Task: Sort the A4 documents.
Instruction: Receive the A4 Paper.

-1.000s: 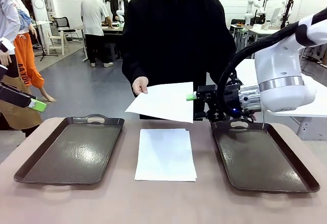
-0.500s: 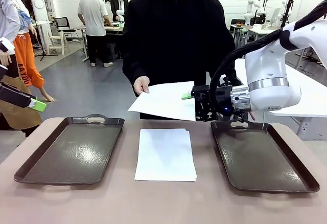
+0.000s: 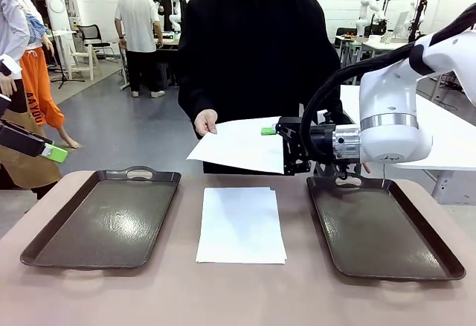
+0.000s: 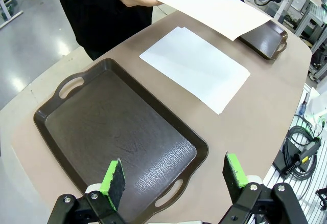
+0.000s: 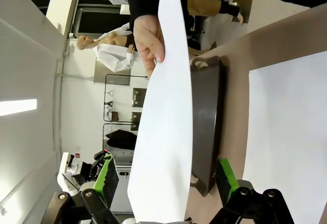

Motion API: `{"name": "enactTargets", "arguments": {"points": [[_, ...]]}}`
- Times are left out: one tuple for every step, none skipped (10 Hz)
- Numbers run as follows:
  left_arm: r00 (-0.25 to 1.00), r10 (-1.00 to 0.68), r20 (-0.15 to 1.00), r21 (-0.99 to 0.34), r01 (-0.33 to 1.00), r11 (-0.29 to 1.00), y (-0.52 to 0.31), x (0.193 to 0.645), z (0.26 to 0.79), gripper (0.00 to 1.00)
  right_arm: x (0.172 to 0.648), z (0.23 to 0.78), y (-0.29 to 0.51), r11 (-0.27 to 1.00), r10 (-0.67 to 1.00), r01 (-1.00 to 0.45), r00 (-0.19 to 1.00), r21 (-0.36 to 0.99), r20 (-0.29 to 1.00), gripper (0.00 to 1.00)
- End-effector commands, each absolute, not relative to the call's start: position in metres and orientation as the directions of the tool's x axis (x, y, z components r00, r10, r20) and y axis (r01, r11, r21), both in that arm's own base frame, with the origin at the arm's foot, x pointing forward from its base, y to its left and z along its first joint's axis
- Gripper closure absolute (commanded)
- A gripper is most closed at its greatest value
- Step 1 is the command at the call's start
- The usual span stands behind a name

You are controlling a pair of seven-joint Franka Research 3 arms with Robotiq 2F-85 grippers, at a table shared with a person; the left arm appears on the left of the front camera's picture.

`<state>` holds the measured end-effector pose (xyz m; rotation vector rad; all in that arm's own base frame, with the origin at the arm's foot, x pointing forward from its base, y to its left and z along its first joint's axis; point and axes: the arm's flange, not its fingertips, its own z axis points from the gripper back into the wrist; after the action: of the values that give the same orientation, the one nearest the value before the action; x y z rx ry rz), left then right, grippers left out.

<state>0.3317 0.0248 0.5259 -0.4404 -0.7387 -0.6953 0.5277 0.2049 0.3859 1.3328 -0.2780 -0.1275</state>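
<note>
Now | stack (image 3: 241, 225) between left tray (image 3: 104, 222) and right tray (image 3: 379, 229) | left fingers (image 4: 113, 177) apart | right fingers (image 5: 225, 175) apart astride sheet (image 3: 242, 146)

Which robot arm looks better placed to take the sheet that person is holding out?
Right, probably. The right gripper is open with its pads either side of the held sheet; the left gripper hovers open over the left tray, well away.

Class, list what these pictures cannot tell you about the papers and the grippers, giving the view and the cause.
1. Sheet count in the table stack: front view, the edges are too thin to count.
2. How deep the held sheet sits inside the right gripper: right wrist view, the bottom edge cuts it off.
</note>
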Motion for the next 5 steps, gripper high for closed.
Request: {"name": "enactTargets", "arguments": {"points": [[0.521, -0.424, 0.741, -0.12, 0.724, 0.68, 0.0268, 0.3328, 0.5245, 0.0, 0.5347, 0.3782, 0.2012, 0.162, -0.259, -0.025, 0.964, 0.986, 0.067, 0.0], [0.521, -0.424, 0.741, -0.12, 0.724, 0.68, 0.0268, 0.3328, 0.5245, 0.0, 0.5369, 0.3752, 0.1988, 0.145, -0.256, -0.02, 0.965, 0.989, 0.057, 0.0], [0.521, -0.424, 0.741, -0.12, 0.724, 0.68, 0.0268, 0.3328, 0.5245, 0.0, 0.5374, 0.3743, 0.1984, 0.136, -0.249, -0.02, 0.967, 0.99, 0.053, 0.0], [0.521, -0.424, 0.741, -0.12, 0.724, 0.68, 0.0268, 0.3328, 0.5245, 0.0, 0.537, 0.3754, 0.1977, 0.134, -0.244, -0.026, 0.968, 0.991, 0.059, 0.0], [0.521, -0.424, 0.741, -0.12, 0.724, 0.68, 0.0268, 0.3328, 0.5245, 0.0, 0.5362, 0.3755, 0.1972, 0.147, -0.251, -0.028, 0.966, 0.989, 0.065, 0.04]]}}
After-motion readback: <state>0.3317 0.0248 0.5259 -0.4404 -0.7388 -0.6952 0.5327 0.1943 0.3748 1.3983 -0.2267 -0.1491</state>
